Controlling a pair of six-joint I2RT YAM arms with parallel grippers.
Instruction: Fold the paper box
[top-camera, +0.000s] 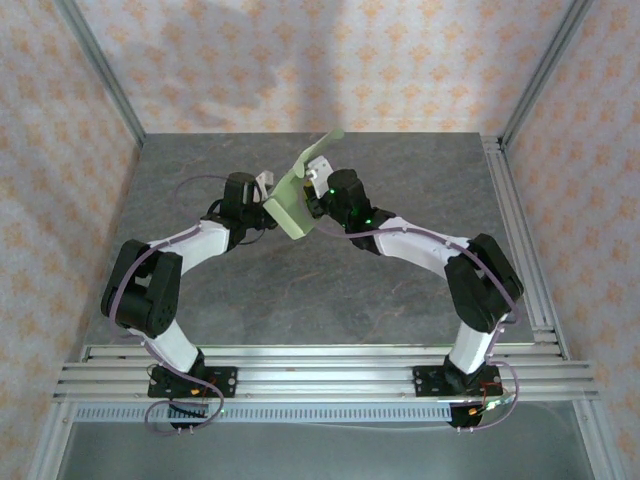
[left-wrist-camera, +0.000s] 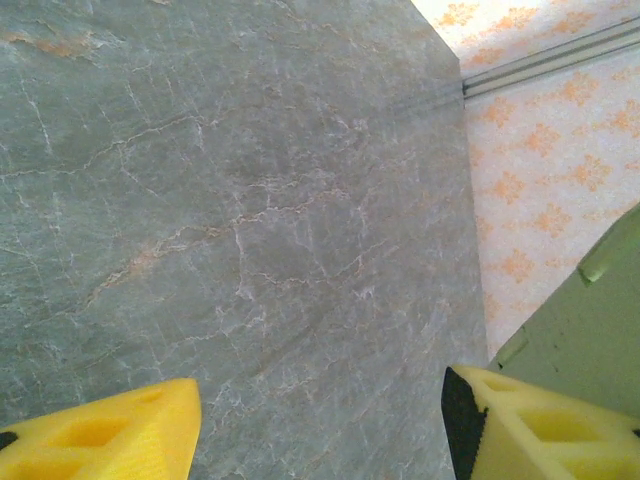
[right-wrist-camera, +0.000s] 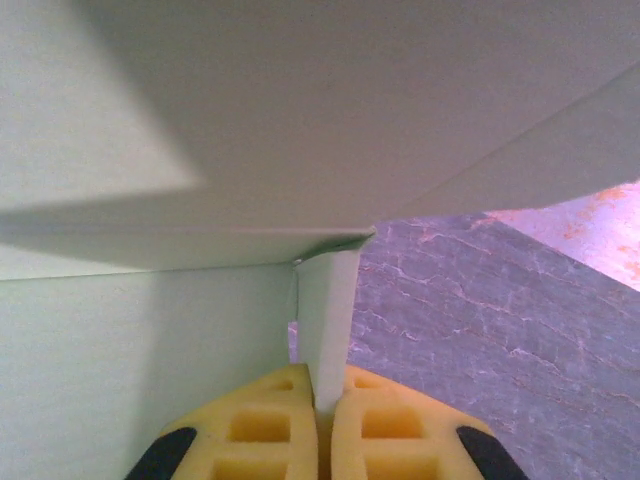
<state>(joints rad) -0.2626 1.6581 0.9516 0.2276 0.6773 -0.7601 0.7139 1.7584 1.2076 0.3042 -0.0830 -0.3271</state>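
Yellow pads (right-wrist-camera: 270, 430) of the right gripper (right-wrist-camera: 322, 415) are pressing together at six o'clock in the right wrist view, pinching a thin upright panel of the paper box (right-wrist-camera: 300, 120) between them. Pale green card is spreading across that view from nine round to two o'clock. From above, the paper box (top-camera: 297, 205) is hanging between the two wrists and seems to be lifted off the table (top-camera: 300, 300), a little toward twelve o'clock from its middle. One long flap (top-camera: 318, 150) is poking up toward one o'clock. The left gripper (left-wrist-camera: 320, 415) is standing wide and holding nothing, its fingers (left-wrist-camera: 100, 435) sitting at seven and five o'clock in its own view. An edge of the green card is showing just beyond the five o'clock finger (whether they are touching I cannot tell).

The box is looking only partly formed, so the step in hand is probably bracing one wall while another is being folded. Doing it well is calling for a firm right pinch close to the crease. The open left fingers should be coming flat against the loose panel rather than its edge, and pushing slowly along the score so the thin card is bending, not buckling.
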